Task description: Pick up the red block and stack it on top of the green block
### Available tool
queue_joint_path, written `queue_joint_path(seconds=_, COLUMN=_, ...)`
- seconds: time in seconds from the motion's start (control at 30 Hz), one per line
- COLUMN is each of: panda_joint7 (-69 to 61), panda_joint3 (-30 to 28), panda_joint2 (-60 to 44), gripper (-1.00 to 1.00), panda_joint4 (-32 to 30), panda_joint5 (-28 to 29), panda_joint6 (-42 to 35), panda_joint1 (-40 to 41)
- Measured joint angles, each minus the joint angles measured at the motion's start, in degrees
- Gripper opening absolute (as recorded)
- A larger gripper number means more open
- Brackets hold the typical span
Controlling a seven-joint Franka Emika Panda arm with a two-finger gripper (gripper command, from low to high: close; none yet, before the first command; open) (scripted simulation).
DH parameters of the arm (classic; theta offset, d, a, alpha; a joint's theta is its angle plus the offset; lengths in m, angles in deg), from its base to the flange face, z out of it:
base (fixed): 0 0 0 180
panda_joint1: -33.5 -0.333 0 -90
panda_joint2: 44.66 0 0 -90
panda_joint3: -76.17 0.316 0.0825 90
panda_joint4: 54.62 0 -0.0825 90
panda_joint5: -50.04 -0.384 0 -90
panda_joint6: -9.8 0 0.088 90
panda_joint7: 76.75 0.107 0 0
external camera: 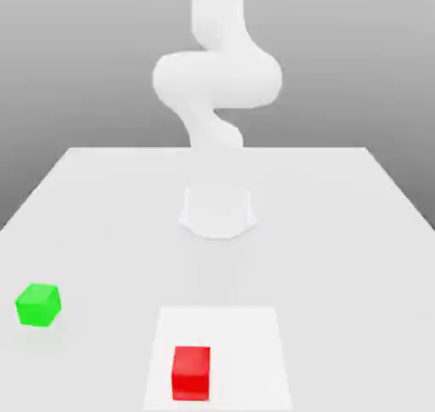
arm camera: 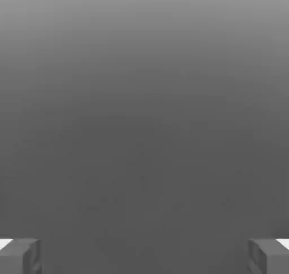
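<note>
Red cube waiting, arm hanging back

So the red block (external camera: 191,374) is sitting on the white patch (external camera: 225,334) on the table (external camera: 314,266), well apart from the green one, while the end effector (arm camera: 144,257) is spreading wide, holding nothing. Can't tell its exact bearing to the block; probably needs reaching out and down.

Red block (external camera: 191,374) & green block (external camera: 38,305) look matte, smooth; arm (external camera: 217,79) smooth w/ plastic-like finish; table (external camera: 340,266) smooth.

Cubes, unstacked
The red block (external camera: 191,374) and green block (external camera: 38,305) lay well apart, the green one angled.
</note>
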Motion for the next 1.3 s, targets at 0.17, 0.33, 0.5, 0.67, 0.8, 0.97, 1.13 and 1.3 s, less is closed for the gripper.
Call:
queue_joint_path(seconds=0.17, panda_joint7=-0.9, panda_joint3=-0.9, panda_joint2=-10.7, gripper=0.0, panda_joint4=-2.5, panda_joint5=-0.4, panda_joint6=4.4, panda_joint1=-0.1)
queue_joint_path(seconds=0.33, panda_joint7=-1.8, panda_joint3=-1.7, panda_joint2=-21.1, gripper=0.0, panda_joint4=-4.9, panda_joint5=-0.8, panda_joint6=8.7, panda_joint1=-0.1)
queue_joint_path(seconds=0.5, panda_joint7=-2.7, panda_joint3=-2.3, panda_joint2=-31.5, gripper=0.0, panda_joint4=-7.2, panda_joint5=-1.2, panda_joint6=13.0, panda_joint1=0.0)
queue_joint_path(seconds=0.67, panda_joint7=-3.5, panda_joint3=-2.7, panda_joint2=-41.9, gripper=0.0, panda_joint4=-9.6, panda_joint5=-1.5, panda_joint6=17.2, panda_joint1=0.5)
queue_joint_path(seconds=0.8, panda_joint7=-3.9, panda_joint3=-2.9, panda_joint2=-50.2, gripper=0.0, panda_joint4=-11.3, panda_joint5=-1.4, panda_joint6=21.0, panda_joint1=0.8)
queue_joint_path(seconds=0.97, panda_joint7=-4.9, panda_joint3=-2.0, panda_joint2=-60.5, gripper=-1.0, panda_joint4=-10.2, panda_joint5=-2.7, panda_joint6=29.1, panda_joint1=1.5)
queue_joint_path(seconds=1.13, panda_joint7=-4.8, panda_joint3=-2.0, panda_joint2=-60.5, gripper=-1.0, panda_joint4=-10.2, panda_joint5=-2.6, panda_joint6=29.1, panda_joint1=1.5)
queue_joint_path(seconds=1.3, panda_joint7=-4.4, panda_joint3=-2.4, panda_joint2=-56.0, gripper=-1.0, panda_joint4=-10.9, panda_joint5=-1.9, panda_joint6=25.3, panda_joint1=1.3)
